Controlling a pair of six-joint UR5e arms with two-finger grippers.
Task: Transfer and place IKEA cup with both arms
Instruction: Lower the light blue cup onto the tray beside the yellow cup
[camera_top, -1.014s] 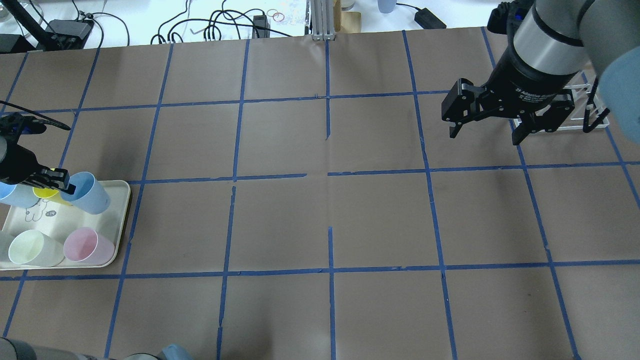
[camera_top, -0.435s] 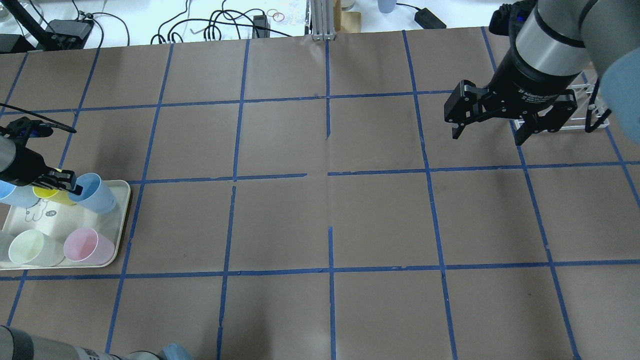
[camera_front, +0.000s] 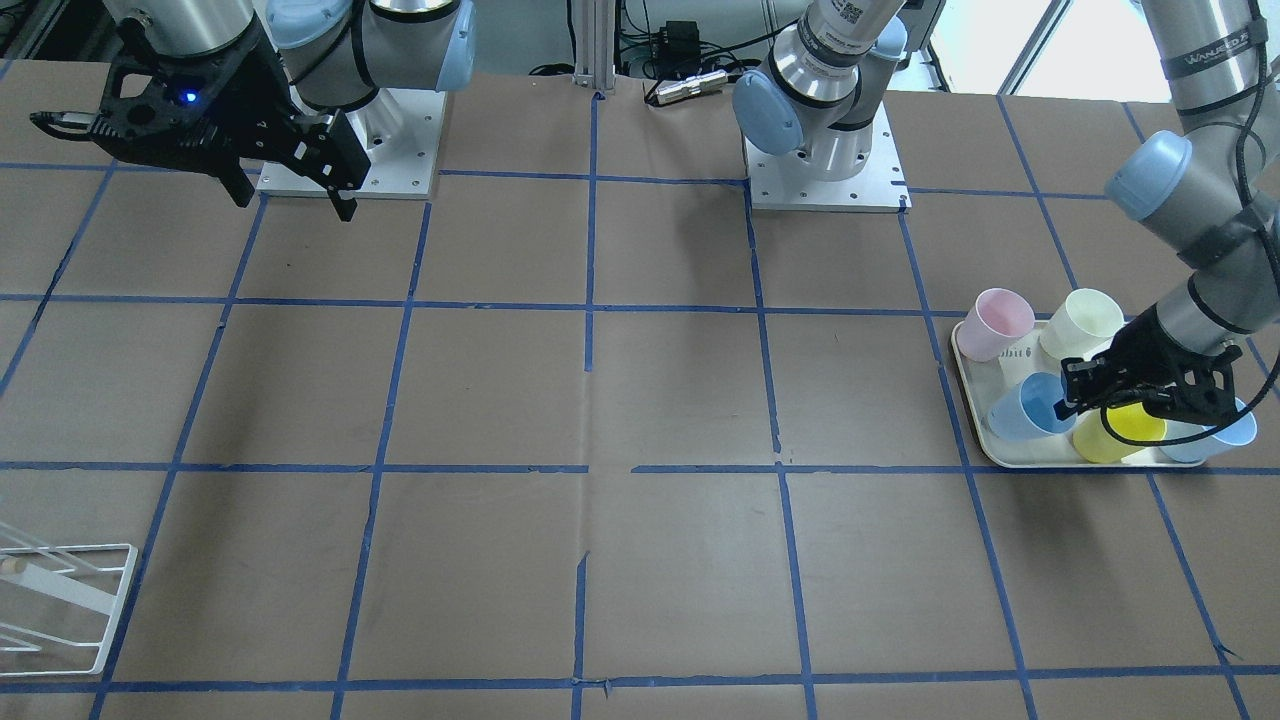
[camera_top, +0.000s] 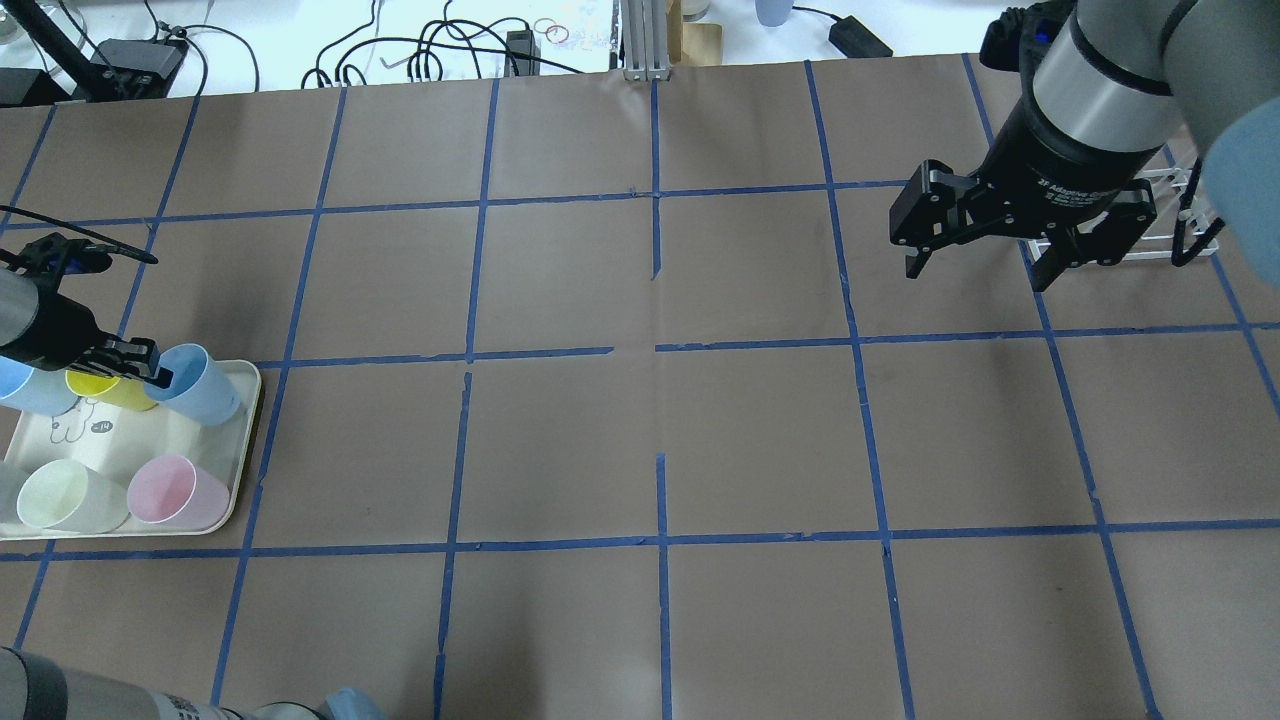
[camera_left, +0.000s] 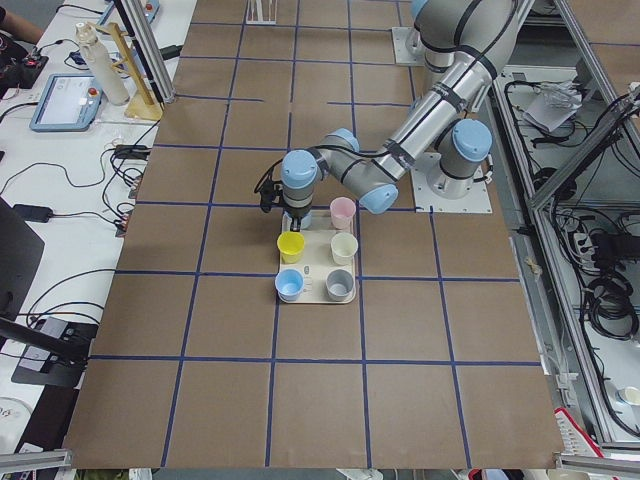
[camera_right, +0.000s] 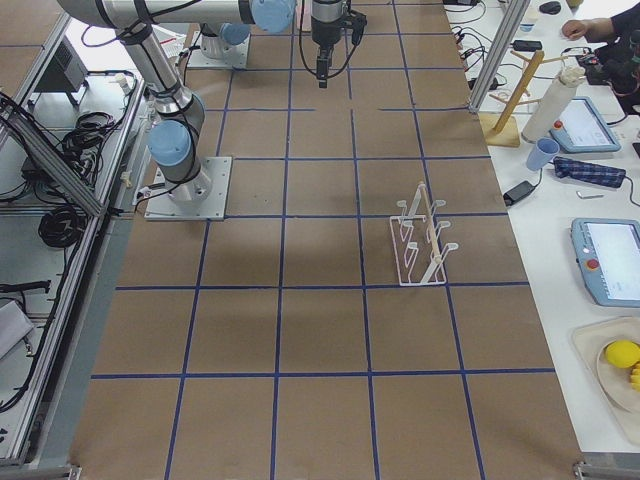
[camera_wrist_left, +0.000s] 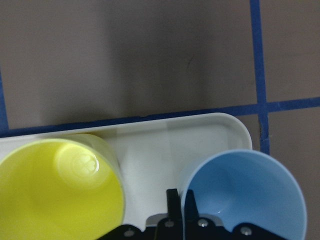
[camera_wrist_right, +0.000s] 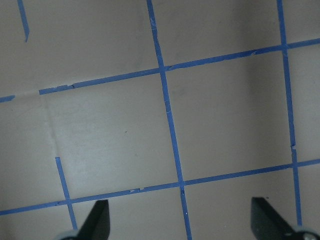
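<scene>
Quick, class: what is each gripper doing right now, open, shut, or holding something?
Left gripper: shut on the IKEA cup, pinching its rim.
Right gripper: open, empty.

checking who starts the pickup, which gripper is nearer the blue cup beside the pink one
Left. The left gripper pinches the rim of the IKEA cup in its jaws, on the tray; the right gripper hangs open far across the table.

Silver-grey tubular arms (camera_front: 1200, 70); light-blue joint caps (camera_front: 766, 112).
</scene>
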